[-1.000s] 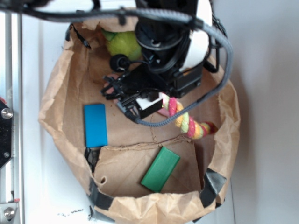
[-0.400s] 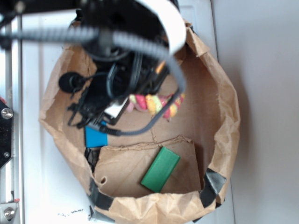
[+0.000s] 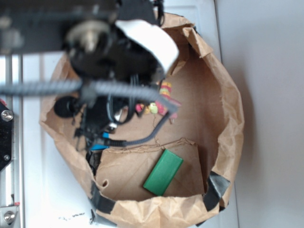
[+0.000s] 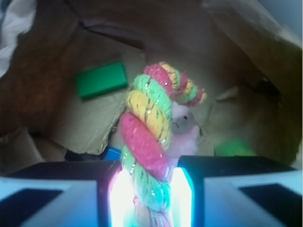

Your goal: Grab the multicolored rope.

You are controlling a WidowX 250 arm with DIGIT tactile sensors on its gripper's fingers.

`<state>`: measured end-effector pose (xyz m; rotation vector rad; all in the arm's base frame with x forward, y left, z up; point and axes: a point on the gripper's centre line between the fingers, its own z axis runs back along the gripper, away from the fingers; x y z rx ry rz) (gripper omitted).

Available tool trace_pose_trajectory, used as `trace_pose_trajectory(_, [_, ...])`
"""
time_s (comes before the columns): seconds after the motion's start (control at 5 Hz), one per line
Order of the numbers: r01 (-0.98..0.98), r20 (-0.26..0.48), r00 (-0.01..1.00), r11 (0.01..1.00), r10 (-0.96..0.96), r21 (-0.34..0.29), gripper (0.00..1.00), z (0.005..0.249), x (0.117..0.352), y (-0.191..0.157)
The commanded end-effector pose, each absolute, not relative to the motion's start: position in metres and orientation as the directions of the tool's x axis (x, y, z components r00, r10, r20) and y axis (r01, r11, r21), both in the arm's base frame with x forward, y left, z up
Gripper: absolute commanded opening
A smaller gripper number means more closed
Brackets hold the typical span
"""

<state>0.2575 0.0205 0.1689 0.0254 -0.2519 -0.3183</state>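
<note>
Rope [image 4: 147, 137]: thick twisted cord of red, yellow and green strands with glinting flecks. In the wrist view its lower end sits pinched between two pads, and the body rises upright from there, curling over at the top. In the exterior view only a short red-and-yellow section [image 3: 164, 97] shows, above the bag floor; the rest is hidden.

Multicolored rope [image 4: 147, 137]: twisted cotton-like cord, fibrous and matt, with fine glinting flecks along the strands. Pink plush [image 4: 185, 130] behind it looked soft and fuzzy. Pincer [image 4: 150, 196] fingers [image 4: 57, 194] were smooth hard plastic, black with pale faces. Paper bag [image 3: 228, 109] was creased brown kraft, matt, patched with glossy black tape [image 3: 216, 185]. Green block [image 3: 163, 172] was smooth, slightly satin. Arm cable sleeve [image 3: 42, 88] was braided grey mesh.
</note>
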Motion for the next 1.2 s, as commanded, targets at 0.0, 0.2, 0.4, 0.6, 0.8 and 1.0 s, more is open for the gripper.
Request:
trace_pose_trajectory(0.0, [0.122,0.273,0.952,0.99,-0.137,0.07,0.0,0.188,0.256,-0.004])
trace_pose_trajectory(0.2, [0.025,0.242,0.97,1.0,-0.02,-0.017,0.0,0.194,0.261,-0.006])
trace_pose_trajectory(0.4, [-0.01,0.262,0.965,1.0,0.014,-0.016,0.0,0.206,0.268,-0.008])
trace_pose_trajectory(0.6, [-0.037,0.264,0.964,0.999,0.032,0.014,0.0,0.207,0.27,-0.005])
trace_pose_trajectory(0.8, [0.009,0.279,0.96,1.0,-0.016,0.028,0.0,0.211,0.272,-0.003])
trace_pose_trajectory(1.0, [0.005,0.275,0.962,1.0,-0.009,0.014,0.0,0.215,0.277,-0.004])
